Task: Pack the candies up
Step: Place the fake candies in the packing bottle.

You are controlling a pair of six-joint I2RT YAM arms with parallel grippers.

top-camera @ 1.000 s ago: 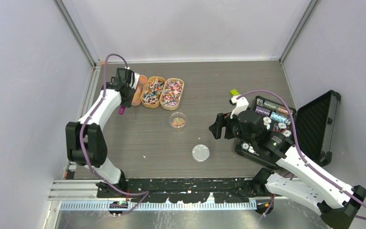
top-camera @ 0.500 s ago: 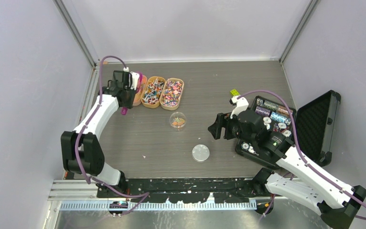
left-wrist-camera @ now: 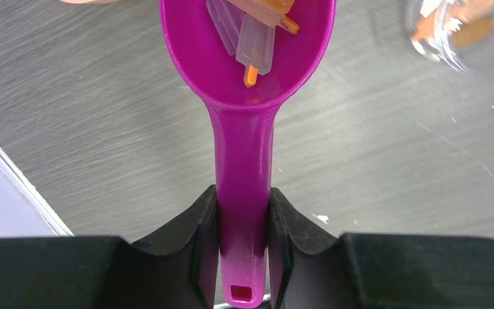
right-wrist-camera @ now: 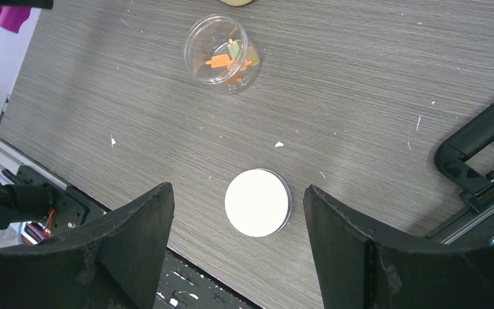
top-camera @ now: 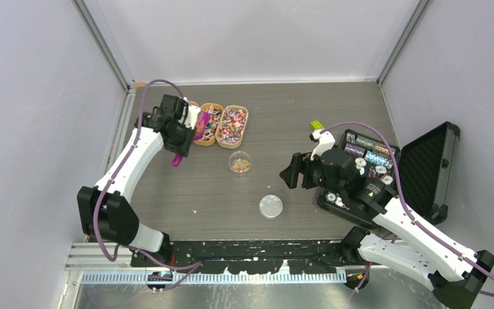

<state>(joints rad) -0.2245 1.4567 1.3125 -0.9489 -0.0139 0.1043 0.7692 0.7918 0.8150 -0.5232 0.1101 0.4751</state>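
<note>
Transfer from the candy trays [top-camera: 222,125] to the clear jar [left-wrist-camera: 463,32] is judged the step in hand. Next, the magenta scoop [left-wrist-camera: 247,96] must be swung ahead-right of the left gripper [left-wrist-camera: 243,212], over the jar, and tipped. Its handle is clamped between narrowly parted jaws; orange candies [left-wrist-camera: 257,38] are carried in the bowl just ahead. The right gripper [right-wrist-camera: 238,193] is spread wide, nothing held.
</note>
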